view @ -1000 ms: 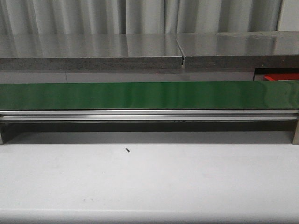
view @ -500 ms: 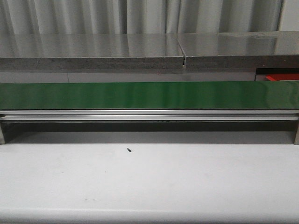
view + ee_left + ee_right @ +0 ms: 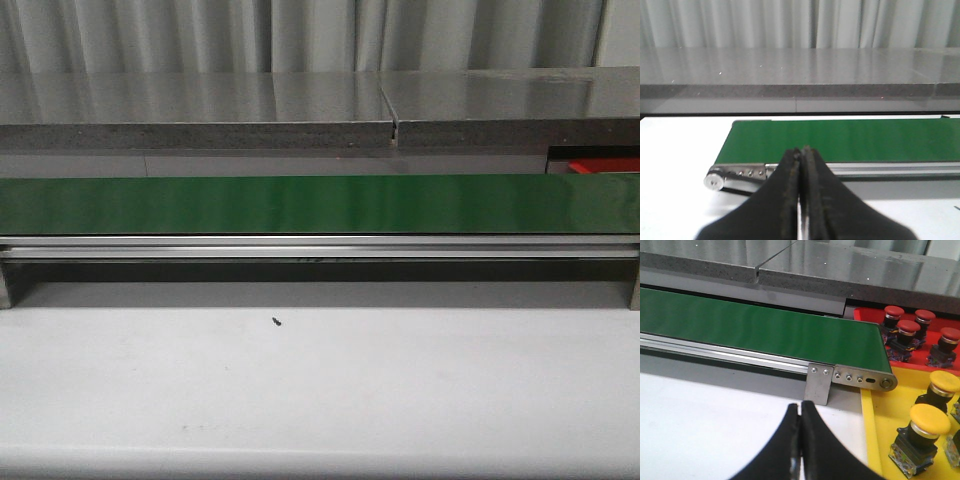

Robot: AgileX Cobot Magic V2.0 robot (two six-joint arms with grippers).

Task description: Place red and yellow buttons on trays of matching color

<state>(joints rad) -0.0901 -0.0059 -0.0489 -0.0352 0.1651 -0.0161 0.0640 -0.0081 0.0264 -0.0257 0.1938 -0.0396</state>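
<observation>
Flat yellow tray point(image 3: 880, 430) holding yellow-capped buttons point(image 3: 929, 421); red tray point(image 3: 865, 315), farther, red-capped buttons point(image 3: 908, 329). Both black grippers point(image 3: 801, 152) point(image 3: 800, 407) pressed together, empty.

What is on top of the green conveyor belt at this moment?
Nothing: the green conveyor belt is bare in all views. Red buttons already stand in the red tray and yellow buttons in the yellow tray past its end; the trays extend out of frame.
</observation>
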